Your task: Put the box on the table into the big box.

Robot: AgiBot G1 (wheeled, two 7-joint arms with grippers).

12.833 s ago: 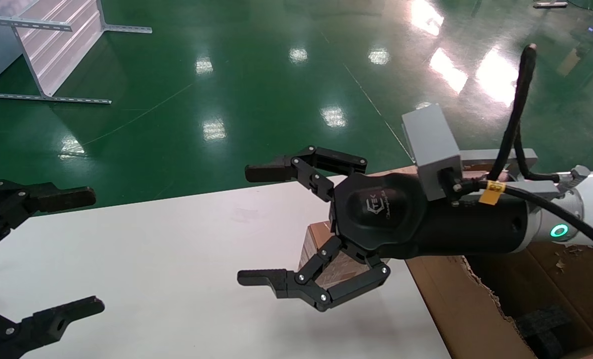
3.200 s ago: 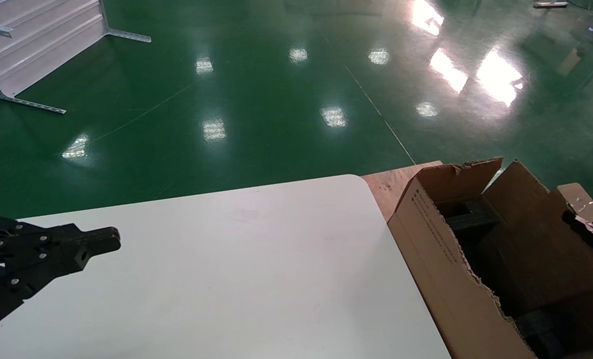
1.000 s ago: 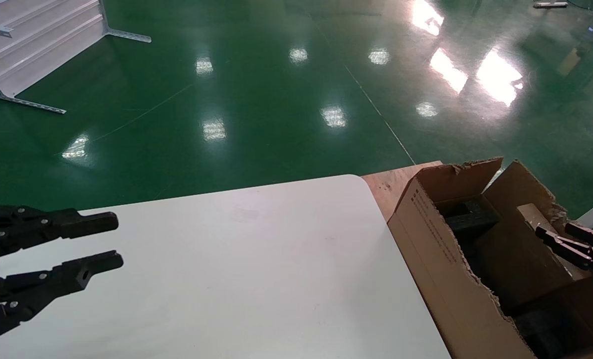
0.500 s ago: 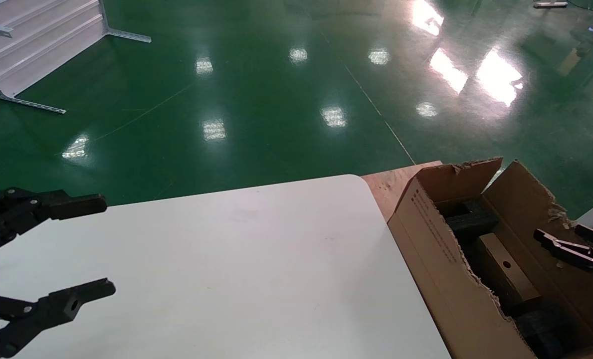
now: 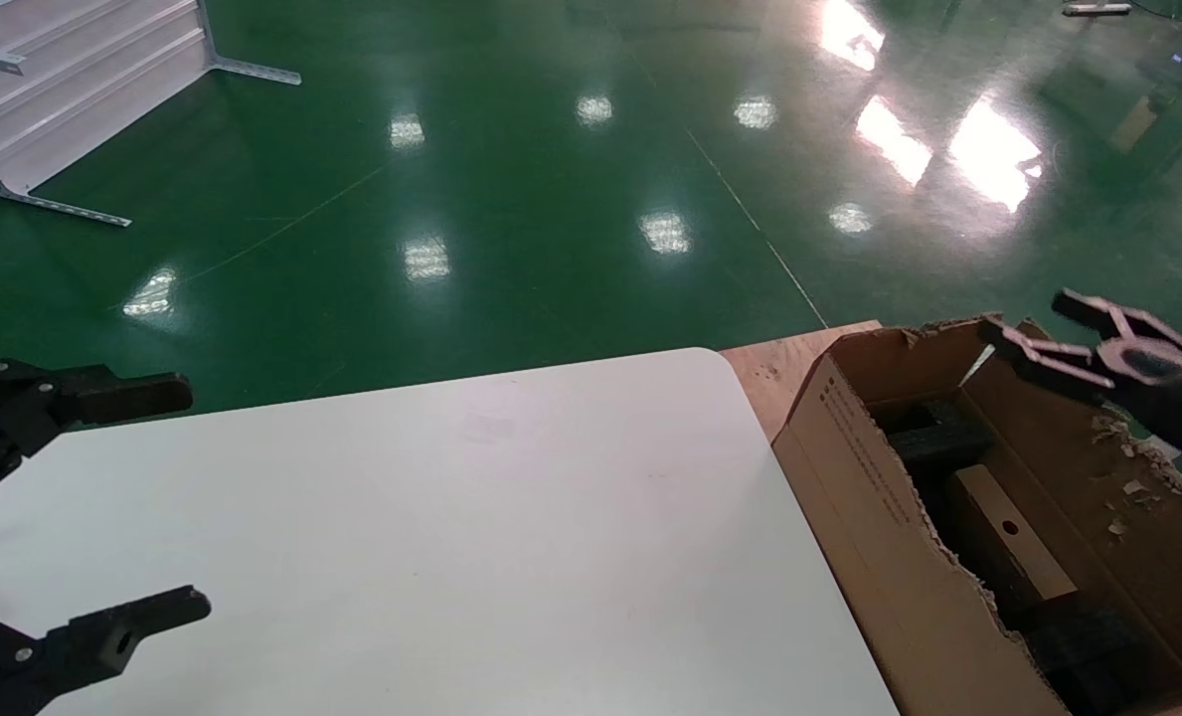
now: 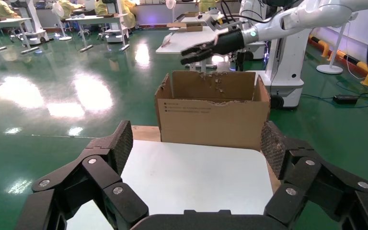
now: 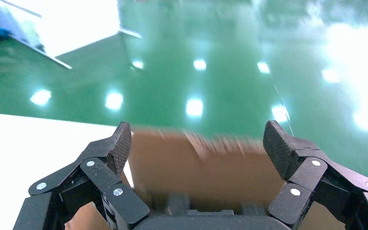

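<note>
The small brown box (image 5: 1000,509), coppery top with a round hole, lies inside the big box (image 5: 879,477), between black foam blocks. My right gripper (image 5: 1024,312) is open and empty, raised above the big box's far edge; its wrist view (image 7: 196,143) looks down on the blurred carton (image 7: 201,167). My left gripper (image 5: 195,497) is open and empty over the left part of the white table (image 5: 511,517). The left wrist view shows the table (image 6: 191,172), the big box (image 6: 211,115) and the right gripper (image 6: 196,50) above it.
A brown wooden board (image 5: 779,368) lies under the big box beside the table's rounded corner. Black foam blocks (image 5: 933,438) sit in the carton. A metal frame (image 5: 84,60) stands on the green floor at far left.
My right gripper has let go of the small box, which now lies in the big box, and has risen out above the carton's rim. My left gripper has opened wide.
</note>
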